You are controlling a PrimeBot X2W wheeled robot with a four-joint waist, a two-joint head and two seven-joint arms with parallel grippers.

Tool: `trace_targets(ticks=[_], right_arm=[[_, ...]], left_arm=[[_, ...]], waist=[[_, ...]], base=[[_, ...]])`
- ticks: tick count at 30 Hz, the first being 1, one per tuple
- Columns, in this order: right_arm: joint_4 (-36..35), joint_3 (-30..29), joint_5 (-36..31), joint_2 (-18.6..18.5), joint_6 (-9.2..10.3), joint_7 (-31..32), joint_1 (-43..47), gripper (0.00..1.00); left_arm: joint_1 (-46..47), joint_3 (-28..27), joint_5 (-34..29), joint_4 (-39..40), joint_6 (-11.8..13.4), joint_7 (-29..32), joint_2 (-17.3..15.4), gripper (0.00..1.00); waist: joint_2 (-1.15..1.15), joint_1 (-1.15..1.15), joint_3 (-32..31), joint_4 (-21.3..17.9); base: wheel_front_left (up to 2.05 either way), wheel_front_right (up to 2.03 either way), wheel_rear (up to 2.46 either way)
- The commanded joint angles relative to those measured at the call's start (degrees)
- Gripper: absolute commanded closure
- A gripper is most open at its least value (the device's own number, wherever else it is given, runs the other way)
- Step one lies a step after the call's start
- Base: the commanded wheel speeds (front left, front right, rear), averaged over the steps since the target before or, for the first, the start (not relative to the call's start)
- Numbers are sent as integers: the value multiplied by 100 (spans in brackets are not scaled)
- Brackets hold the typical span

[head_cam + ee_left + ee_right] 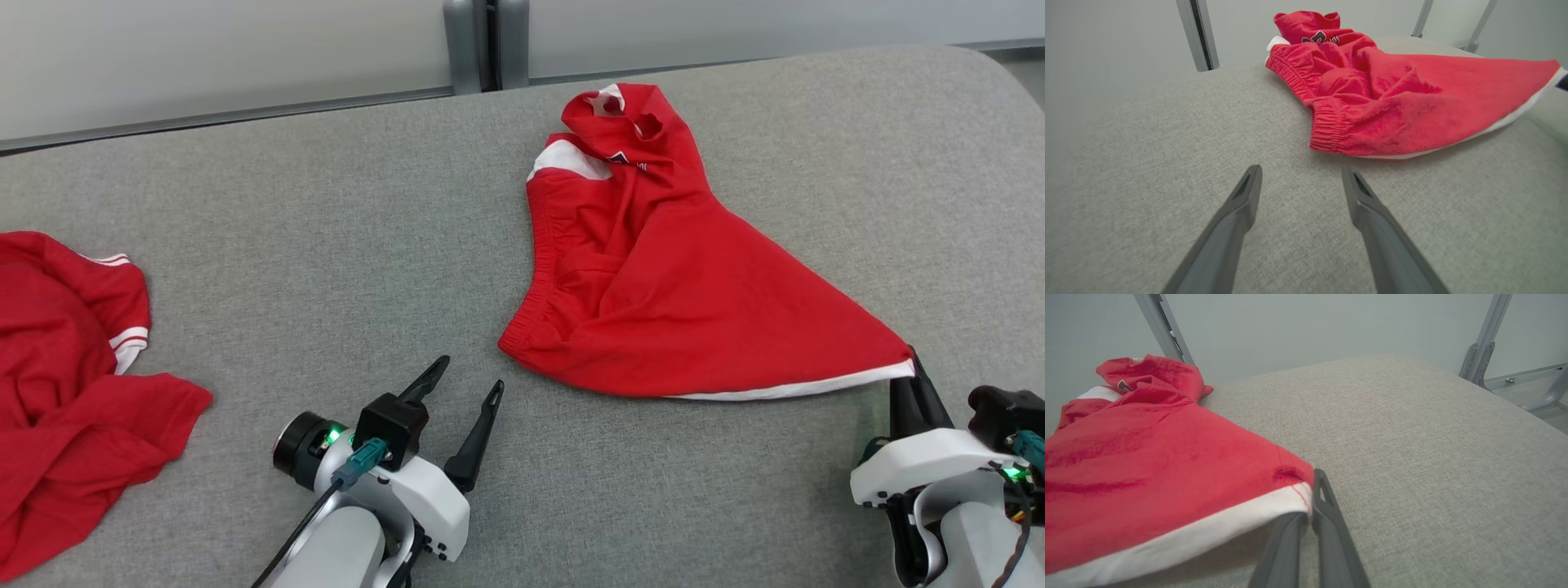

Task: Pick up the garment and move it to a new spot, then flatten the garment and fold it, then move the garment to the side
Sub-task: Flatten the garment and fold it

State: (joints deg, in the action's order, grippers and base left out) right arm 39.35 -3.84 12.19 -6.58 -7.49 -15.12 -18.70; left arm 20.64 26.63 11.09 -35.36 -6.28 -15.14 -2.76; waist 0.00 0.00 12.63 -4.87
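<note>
While the right gripper clamps the garment at its white-hemmed corner (fingertips partly cloth-covered), the left gripper gapes near the gathered elastic waistband.

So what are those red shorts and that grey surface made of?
Red shorts: looks like soft matte knit, probably cotton jersey; it creases and drapes limply, with a gathered elastic waistband. Grey surface: seemingly woven upholstery fabric, matte, with a visible flecked weave.
</note>
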Motion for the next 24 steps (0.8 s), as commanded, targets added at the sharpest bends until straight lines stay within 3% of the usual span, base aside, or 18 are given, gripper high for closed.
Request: trace_targets(ticks=[1, 9, 20, 22, 24], right_arm=[[30, -7, 30, -16, -1, -6, -108, 100], [135, 94, 72, 3, -1, -6, -435, 100], [155, 182, 93, -46, -1, -6, -477, 100], [157, 183, 92, -36, -1, -6, -483, 100], [161, 186, 88, -28, -1, -6, -483, 100]], left_arm=[[155, 57, -72, -57, -28, -2, -27, 0], [782, 654, -217, -483, -105, -2, -29, 0], [1051, 771, -61, -474, -109, -1, -25, 0], [1041, 810, -43, -409, -114, -2, -24, 100], [1037, 849, -40, -339, -119, -2, -23, 100]], waist=[[0, 0, 101, -52], [0, 0, 461, -181], [0, 0, 556, -263], [0, 0, 556, -260], [0, 0, 550, -248]], base=[[0, 0, 0], [0, 0, 0], [0, 0, 0], [0, 0, 0], [0, 0, 0]])
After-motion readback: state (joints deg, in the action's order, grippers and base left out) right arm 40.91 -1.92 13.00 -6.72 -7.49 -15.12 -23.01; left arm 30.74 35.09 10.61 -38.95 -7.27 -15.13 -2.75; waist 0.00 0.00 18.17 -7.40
